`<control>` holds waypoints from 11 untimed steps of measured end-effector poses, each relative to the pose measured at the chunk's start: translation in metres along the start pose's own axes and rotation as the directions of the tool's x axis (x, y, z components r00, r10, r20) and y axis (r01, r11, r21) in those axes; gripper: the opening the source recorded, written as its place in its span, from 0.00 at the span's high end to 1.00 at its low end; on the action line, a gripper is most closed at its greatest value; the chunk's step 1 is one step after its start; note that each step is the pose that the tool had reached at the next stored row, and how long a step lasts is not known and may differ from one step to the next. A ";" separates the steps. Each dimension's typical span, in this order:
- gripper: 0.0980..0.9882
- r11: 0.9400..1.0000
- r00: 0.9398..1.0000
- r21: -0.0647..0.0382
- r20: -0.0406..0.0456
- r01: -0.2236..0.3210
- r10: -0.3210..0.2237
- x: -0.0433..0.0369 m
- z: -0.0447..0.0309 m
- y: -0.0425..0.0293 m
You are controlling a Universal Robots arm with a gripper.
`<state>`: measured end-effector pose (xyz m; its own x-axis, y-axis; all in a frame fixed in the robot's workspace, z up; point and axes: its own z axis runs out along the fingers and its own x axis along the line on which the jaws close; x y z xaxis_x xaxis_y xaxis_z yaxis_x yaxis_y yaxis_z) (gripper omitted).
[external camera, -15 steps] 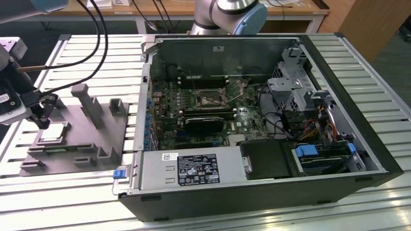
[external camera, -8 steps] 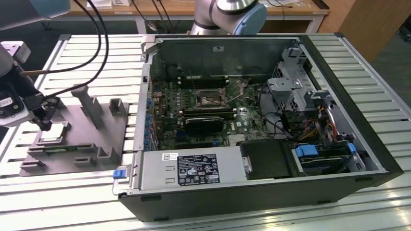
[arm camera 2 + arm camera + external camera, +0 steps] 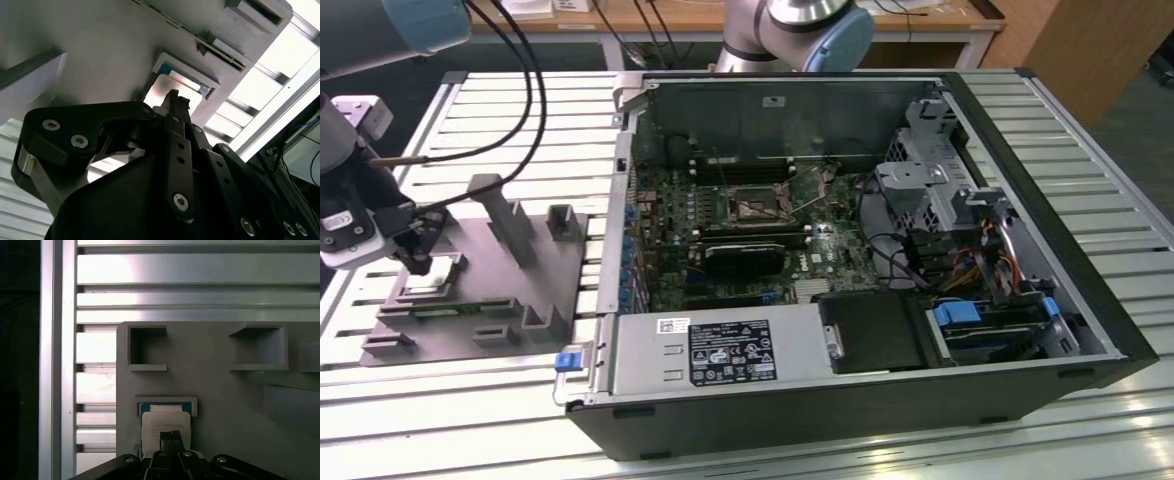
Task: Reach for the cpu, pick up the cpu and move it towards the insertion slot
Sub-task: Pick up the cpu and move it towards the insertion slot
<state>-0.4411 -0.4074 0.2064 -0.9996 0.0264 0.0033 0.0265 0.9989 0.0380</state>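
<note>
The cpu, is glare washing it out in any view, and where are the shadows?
In the second wrist view the cpu glares nearly white; in the first wrist view it is pale, with shadowed pockets in the tray; in the exterior view the table slats glare.

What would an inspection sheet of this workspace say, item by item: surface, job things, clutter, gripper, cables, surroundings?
Surface: slatted metal table carrying a grey tray and an open computer case.
Job's things: cpu lies in a tray pocket; insertion slot is on the board inside the case.
Clutter: nothing seen.
Gripper: gripper is shut and directly over the cpu; contact cannot be told.
Cables: black cables hang over the table; wire bundles lie inside the case.
Surroundings: robot arm joint behind the case; wooden furniture beyond.
</note>
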 end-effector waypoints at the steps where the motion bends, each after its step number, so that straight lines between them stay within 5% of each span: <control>1: 0.99 1.000 1.000 0.000 0.000 -0.002 0.002 0.0010 0.0019 0.0001; 5: 0.99 1.000 1.000 0.000 0.001 -0.009 0.009 0.0034 0.0085 0.0002; 11: 0.98 1.000 1.000 0.000 0.000 -0.009 0.009 0.0034 0.0085 0.0003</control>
<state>-0.4445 -0.4068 0.1979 -0.9994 0.0354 0.0032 0.0355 0.9986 0.0380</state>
